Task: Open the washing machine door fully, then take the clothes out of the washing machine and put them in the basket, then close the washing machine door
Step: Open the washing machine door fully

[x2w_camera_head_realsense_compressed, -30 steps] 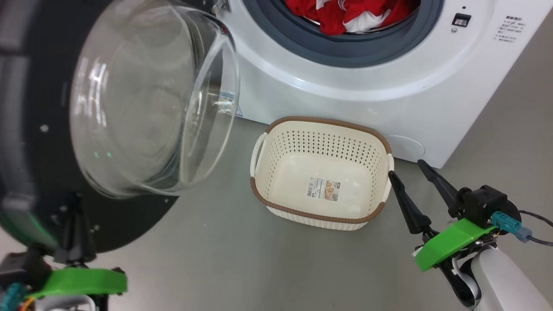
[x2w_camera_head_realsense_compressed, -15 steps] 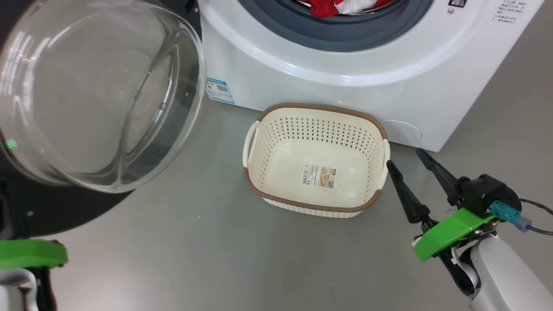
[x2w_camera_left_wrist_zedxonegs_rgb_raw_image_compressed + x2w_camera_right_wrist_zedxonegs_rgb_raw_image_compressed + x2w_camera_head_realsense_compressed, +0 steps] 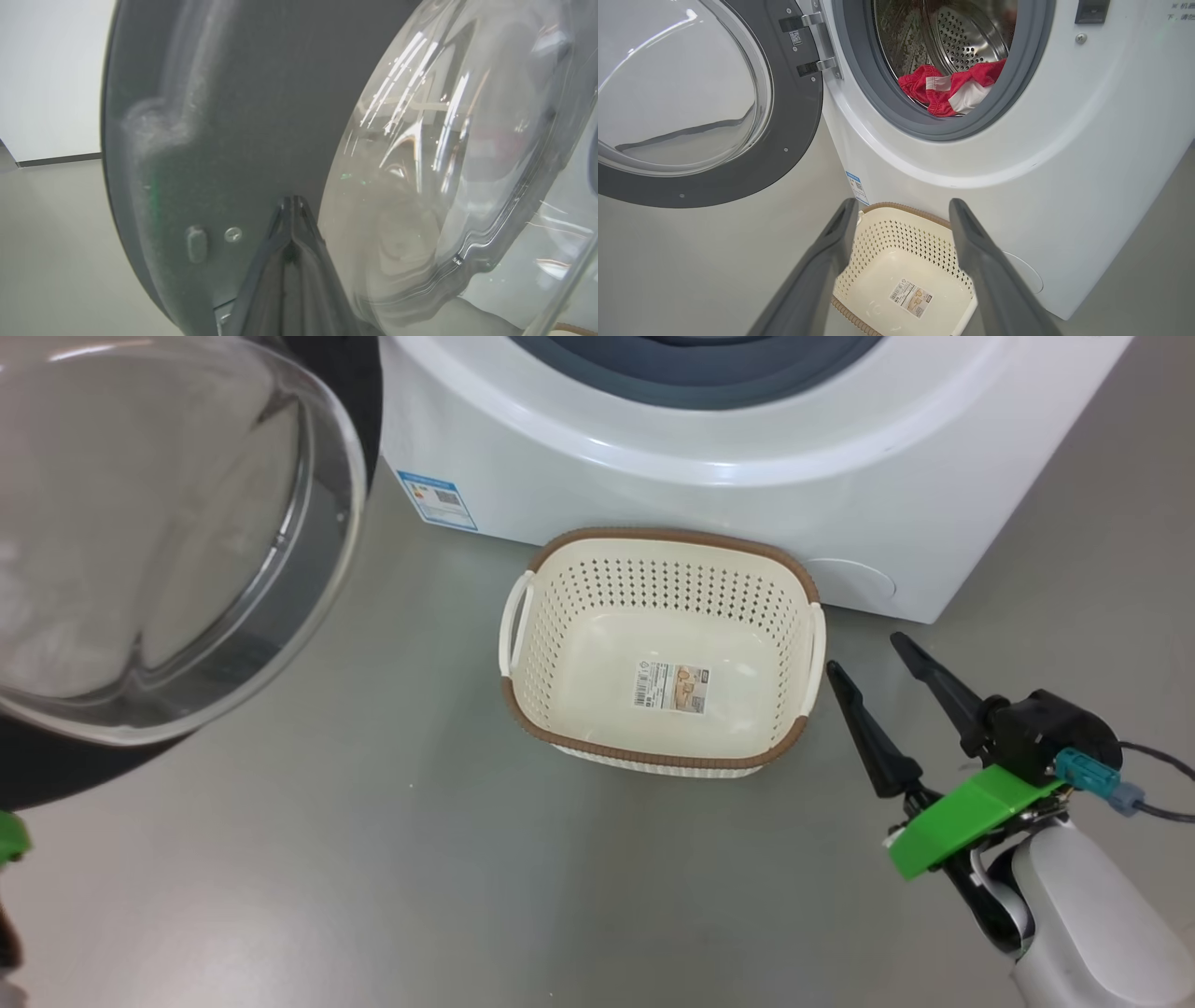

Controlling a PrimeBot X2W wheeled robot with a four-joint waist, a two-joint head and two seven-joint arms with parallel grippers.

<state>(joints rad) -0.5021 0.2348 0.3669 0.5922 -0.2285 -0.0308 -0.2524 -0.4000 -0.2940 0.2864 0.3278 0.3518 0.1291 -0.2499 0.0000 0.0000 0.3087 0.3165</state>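
Observation:
The washing machine door [image 3: 784, 140] stands swung open to the left, and its clear glass bowl [image 3: 159, 523] bulges toward me. In the left wrist view my left gripper [image 3: 293, 200] is shut, tips together against the door's dark inner rim [image 3: 224, 116], with nothing between them. The washing machine [image 3: 709, 495] shows its grey-rimmed drum mouth, where the red and white clothes [image 3: 952, 88] lie at the lower edge. On the floor in front of the machine stands the basket [image 3: 653, 537], empty. Just right of the basket hangs my right gripper [image 3: 864, 653], open and empty, seen again in its wrist view [image 3: 902, 207].
Grey floor [image 3: 373, 859] spreads in front of the basket and under the open door. A blue-white label sticker [image 3: 437, 499] sits low on the machine's front. A pale wall [image 3: 46, 70] rises beyond the door.
The head view has shifted, so the machine and basket sit higher and further left. The door has swung wider to the left, and the left gripper's green mount has nearly left the picture. The right gripper has hardly moved.

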